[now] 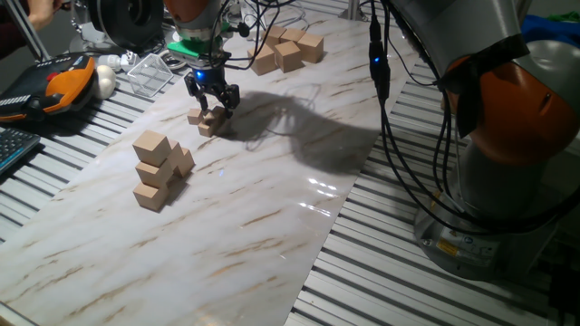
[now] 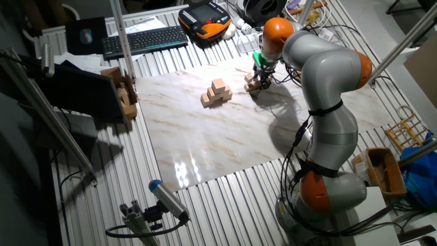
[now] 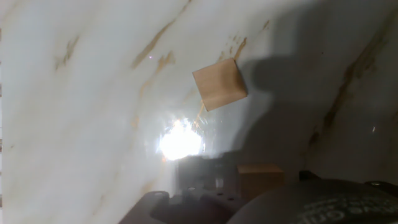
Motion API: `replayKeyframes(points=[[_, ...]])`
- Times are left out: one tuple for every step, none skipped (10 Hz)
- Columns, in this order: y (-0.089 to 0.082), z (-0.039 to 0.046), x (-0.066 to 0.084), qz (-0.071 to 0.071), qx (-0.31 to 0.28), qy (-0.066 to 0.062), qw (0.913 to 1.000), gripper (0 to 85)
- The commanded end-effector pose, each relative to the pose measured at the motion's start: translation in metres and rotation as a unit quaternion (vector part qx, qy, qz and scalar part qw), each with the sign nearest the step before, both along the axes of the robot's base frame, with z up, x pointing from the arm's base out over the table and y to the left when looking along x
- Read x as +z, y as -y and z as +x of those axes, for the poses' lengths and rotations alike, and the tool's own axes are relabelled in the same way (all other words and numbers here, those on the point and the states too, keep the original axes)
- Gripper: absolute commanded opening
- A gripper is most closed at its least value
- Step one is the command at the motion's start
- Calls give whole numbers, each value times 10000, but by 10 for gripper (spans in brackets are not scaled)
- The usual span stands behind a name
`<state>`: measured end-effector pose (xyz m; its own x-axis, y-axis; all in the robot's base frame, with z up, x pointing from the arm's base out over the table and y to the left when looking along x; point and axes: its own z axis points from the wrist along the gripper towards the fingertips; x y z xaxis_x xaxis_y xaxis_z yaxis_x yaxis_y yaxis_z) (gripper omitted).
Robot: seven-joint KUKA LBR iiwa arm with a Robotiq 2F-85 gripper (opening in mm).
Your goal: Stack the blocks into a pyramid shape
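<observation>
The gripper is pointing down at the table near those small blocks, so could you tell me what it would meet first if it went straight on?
Probably the small blocks directly beneath the gripper; it looks almost on them already, though depth is unclear.

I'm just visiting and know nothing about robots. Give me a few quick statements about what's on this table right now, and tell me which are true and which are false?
1. The gripper is down at the small blocks on the marble board. True.
2. A pile of medium cubes stands on the board, apart from the gripper. True.
3. The arm is lifting a block high above the table. False: the gripper is low, right over the small blocks.
4. The far group of cubes sits at the board's far end. True.
5. The keyboard lies on the marble board. False: it lies off the board, on the slatted table.
</observation>
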<state>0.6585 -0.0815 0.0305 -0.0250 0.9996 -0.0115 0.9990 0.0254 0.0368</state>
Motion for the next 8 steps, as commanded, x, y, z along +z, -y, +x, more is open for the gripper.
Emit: replayKeyframes(points=[[0,0,2,0,1,1,10000,680],[-1,1,1,0,1,16,10000,680],[-5,2,2,8,1,16,10000,680],[-8,6,8,8,1,16,10000,680],[-12,12,14,8,1,24,10000,680],[-14,14,17,7,8,23,10000,680],[-16,16,21,15,16,23,10000,680],[-22,19,22,22,16,16,10000,680]])
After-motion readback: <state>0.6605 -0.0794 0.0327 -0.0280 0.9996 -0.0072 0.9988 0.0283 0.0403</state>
